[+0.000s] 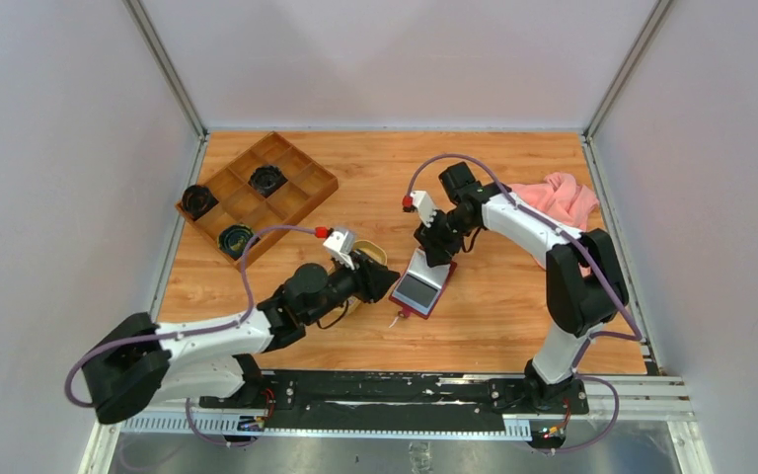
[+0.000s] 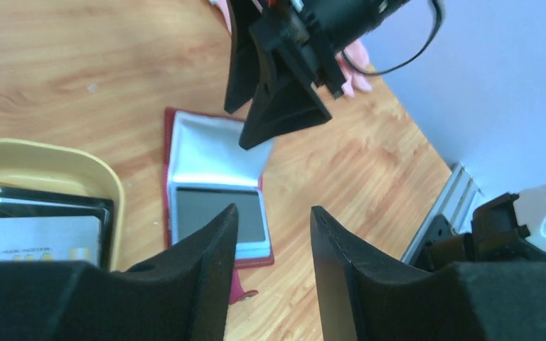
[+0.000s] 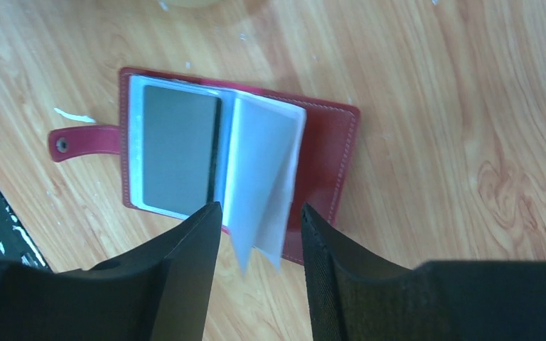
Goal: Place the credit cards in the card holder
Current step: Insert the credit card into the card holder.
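The dark red card holder lies open on the wooden table. A grey card sits in its clear sleeve on the snap-tab side. Loose clear sleeves stand up, blurred, between the fingers of my right gripper, which is open just above them and touches nothing. More credit cards, one whitish and one dark, lie in the tan tray. My left gripper hovers open and empty just left of the card holder, beside the tray.
A brown compartmented wooden box with dark round items stands at the back left. A pink cloth lies at the back right under the right arm. The tan tray is mostly hidden under the left wrist.
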